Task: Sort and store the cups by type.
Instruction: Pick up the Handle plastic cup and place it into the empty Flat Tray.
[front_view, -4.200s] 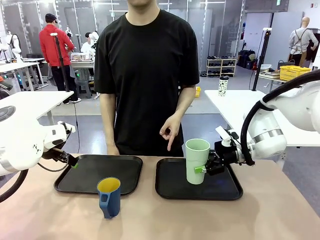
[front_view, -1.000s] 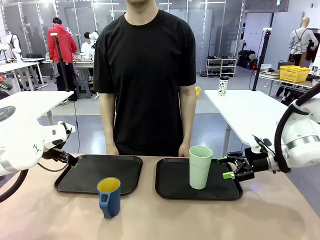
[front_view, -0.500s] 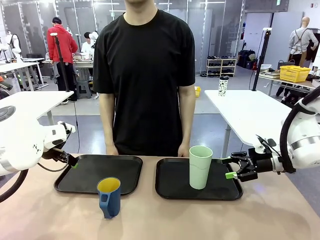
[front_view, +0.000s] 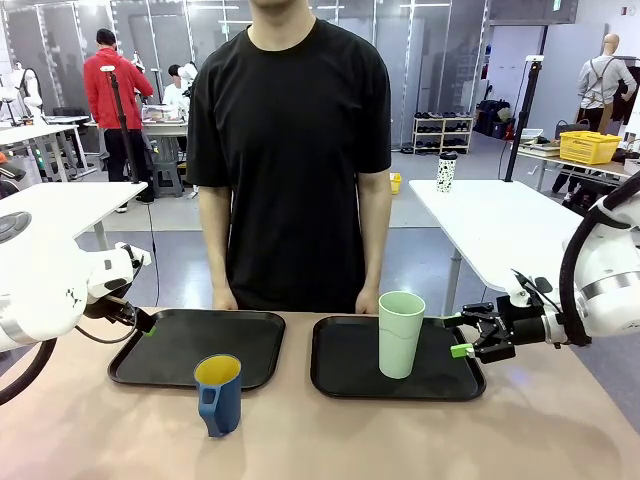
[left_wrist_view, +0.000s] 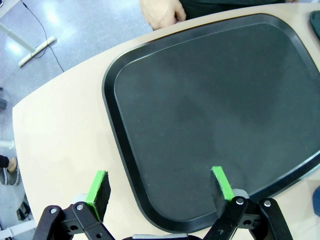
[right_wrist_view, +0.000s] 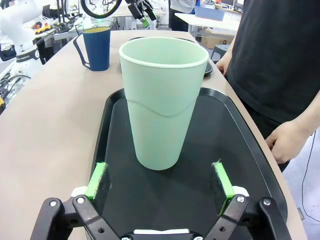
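A tall pale mint-green tumbler (front_view: 401, 333) (right_wrist_view: 161, 100) stands upright on the right black tray (front_view: 345, 375) (right_wrist_view: 240, 150). My right gripper (front_view: 462, 336) (right_wrist_view: 160, 182) is open just to the right of it, not touching, over the tray's right edge. A dark blue handled mug (front_view: 218, 394) (right_wrist_view: 97, 46) with a yellow inside stands on the bare table in front of the left black tray (front_view: 190, 345) (left_wrist_view: 210, 110). My left gripper (front_view: 147, 324) (left_wrist_view: 161, 187) is open at that tray's left corner, with nothing between its fingers.
A person in a black shirt (front_view: 290, 150) stands at the far edge, hands (front_view: 368, 300) (left_wrist_view: 159, 11) resting by the trays. A white table (front_view: 490, 215) with a spotted cup (front_view: 446, 172) stands behind on the right. The tabletop (front_view: 400, 440) in front of the trays is bare except for the mug.
My right gripper has drawn back to the right from the tumbler, which it let go on the right tray. The person's pointing hand has dropped to the table edge. The left arm is unmoved.
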